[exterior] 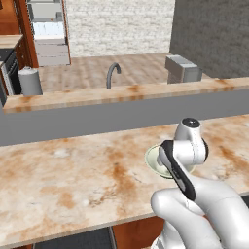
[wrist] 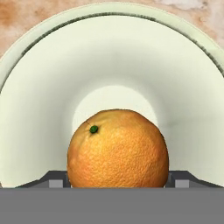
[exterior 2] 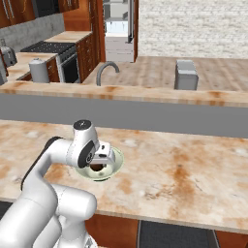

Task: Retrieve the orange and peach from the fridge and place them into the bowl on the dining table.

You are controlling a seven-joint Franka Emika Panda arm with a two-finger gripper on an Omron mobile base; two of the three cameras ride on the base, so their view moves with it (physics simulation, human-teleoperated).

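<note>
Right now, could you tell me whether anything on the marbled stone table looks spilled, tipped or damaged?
Nothing stands out. The pale greenish-white round bowl sits upright on the beige marbled dining table, with the round orange intact over it.

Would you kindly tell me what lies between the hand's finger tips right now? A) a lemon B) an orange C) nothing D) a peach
B: the hand view shows the evenly orange-skinned orange between the hand's finger tips, directly over the inside of the pale bowl.

orange (wrist: 117, 148) fills bowl (wrist: 39, 109) middle; bare dining table (exterior: 73, 180) around
</note>
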